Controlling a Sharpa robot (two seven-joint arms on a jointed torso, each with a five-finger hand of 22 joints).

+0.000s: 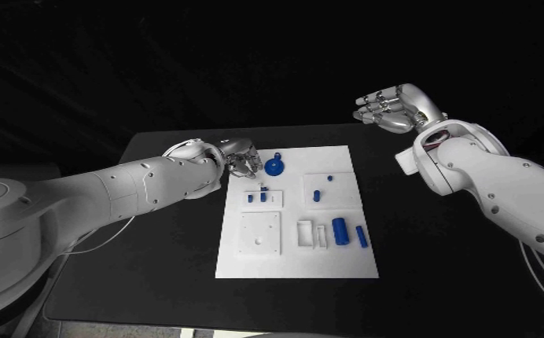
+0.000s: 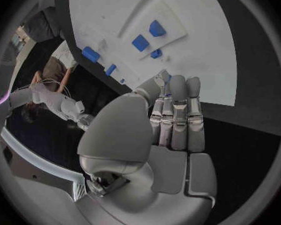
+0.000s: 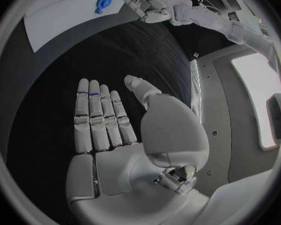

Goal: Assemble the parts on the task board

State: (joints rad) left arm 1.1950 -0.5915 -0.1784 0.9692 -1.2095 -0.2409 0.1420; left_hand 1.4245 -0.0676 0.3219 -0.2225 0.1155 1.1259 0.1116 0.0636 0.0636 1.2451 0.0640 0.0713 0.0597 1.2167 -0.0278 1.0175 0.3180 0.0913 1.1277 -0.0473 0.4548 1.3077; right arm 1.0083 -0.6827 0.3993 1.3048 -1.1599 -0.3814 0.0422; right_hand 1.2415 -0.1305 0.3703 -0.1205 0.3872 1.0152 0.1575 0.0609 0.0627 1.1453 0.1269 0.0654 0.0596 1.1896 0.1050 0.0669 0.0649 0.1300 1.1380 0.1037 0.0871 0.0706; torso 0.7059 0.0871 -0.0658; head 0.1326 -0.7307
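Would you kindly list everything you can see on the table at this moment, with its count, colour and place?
Table: one, black, under everything.
Task board: one, white, in the middle of the table.
Round blue part: one, blue, at the board's far left corner, just beside the left hand.
Small blue parts: several, blue, in the board's middle rows.
Blue cylinders: two, blue, lying on the board's near right area.
Square white plate: one, white, on the board's near left area.
Left hand: silver, at the board's far left corner, holding nothing.
Right hand: silver, raised beyond the table's far right edge, holding nothing.
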